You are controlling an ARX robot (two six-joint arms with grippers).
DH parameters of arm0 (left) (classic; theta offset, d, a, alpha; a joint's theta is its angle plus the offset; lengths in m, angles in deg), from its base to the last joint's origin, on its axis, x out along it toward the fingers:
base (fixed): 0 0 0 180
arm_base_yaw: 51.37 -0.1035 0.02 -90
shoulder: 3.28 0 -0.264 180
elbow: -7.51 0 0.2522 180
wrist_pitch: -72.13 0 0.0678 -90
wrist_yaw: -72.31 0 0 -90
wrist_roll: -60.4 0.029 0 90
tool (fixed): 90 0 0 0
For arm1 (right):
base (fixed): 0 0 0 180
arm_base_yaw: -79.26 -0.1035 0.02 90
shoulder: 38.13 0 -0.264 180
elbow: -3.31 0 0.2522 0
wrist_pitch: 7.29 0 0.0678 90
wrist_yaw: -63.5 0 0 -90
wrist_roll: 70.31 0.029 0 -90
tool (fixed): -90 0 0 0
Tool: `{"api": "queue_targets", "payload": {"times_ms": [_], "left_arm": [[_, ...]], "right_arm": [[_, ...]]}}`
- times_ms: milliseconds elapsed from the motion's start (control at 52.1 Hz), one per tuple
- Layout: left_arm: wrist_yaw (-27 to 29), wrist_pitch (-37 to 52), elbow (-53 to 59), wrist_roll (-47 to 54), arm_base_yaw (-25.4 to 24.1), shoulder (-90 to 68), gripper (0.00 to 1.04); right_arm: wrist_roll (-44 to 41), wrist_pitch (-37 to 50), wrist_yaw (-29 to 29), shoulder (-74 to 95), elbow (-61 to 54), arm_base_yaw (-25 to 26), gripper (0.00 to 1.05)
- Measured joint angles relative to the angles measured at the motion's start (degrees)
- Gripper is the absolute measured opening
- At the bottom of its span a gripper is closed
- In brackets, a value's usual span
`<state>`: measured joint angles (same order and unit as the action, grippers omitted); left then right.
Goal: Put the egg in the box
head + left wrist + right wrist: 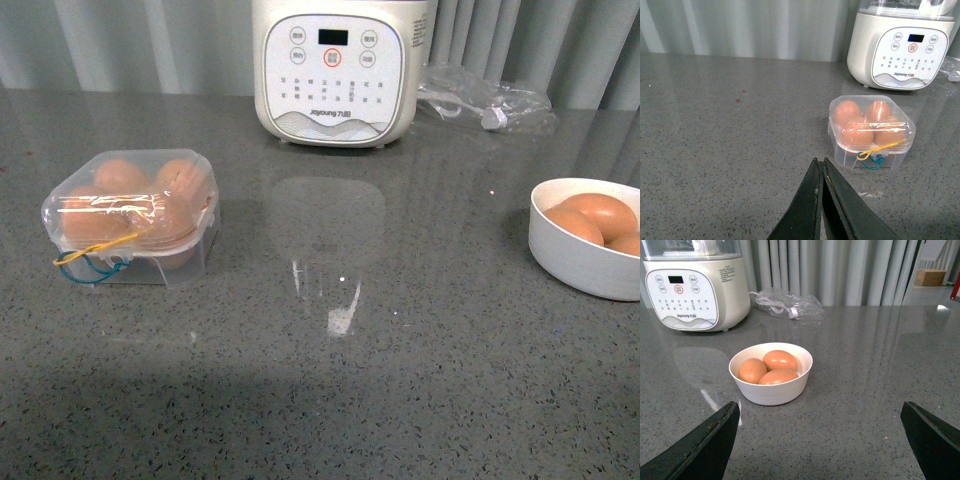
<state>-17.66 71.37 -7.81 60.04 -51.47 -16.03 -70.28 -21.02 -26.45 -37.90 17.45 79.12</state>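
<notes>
The box [132,218] is a small clear plastic case on the left of the grey table, lid down, with several orange-brown eggs inside and yellow and blue bands at its front. In the left wrist view the box [871,131] lies ahead of my left gripper [820,162], which is shut and holds nothing. A white bowl [590,252] at the right holds three more eggs, one being this egg [780,360]. My right gripper [820,412] is open, its fingers spread wide short of the bowl [771,389]. Neither arm shows in the front view.
A white cooker [338,70] with a control panel stands at the back middle. A crumpled clear plastic bag [488,100] lies to its right. Grey curtains hang behind the table.
</notes>
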Motion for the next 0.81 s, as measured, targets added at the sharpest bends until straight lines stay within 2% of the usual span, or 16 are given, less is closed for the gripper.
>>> {"api": "queue_targets", "payload": {"times_ms": [211,307,576,807], "left_arm": [[0.0,-3.1,0.0,0.0,0.0,3.1,0.04],[0.0,-11.8,0.0,0.1,0.0,9.7,0.04],[0.0,-13.0,0.0,0.1,0.0,12.5,0.04],[0.0,-13.0,0.0,0.1,0.0,12.5,0.39]], "right_arm": [[0.0,0.0,0.0,0.0,0.0,0.0,0.98],[0.0,0.0,0.0,0.0,0.0,0.0,0.98],[0.0,0.0,0.0,0.0,0.0,0.0,0.98],[0.0,0.0,0.0,0.0,0.0,0.0,0.98]]}}
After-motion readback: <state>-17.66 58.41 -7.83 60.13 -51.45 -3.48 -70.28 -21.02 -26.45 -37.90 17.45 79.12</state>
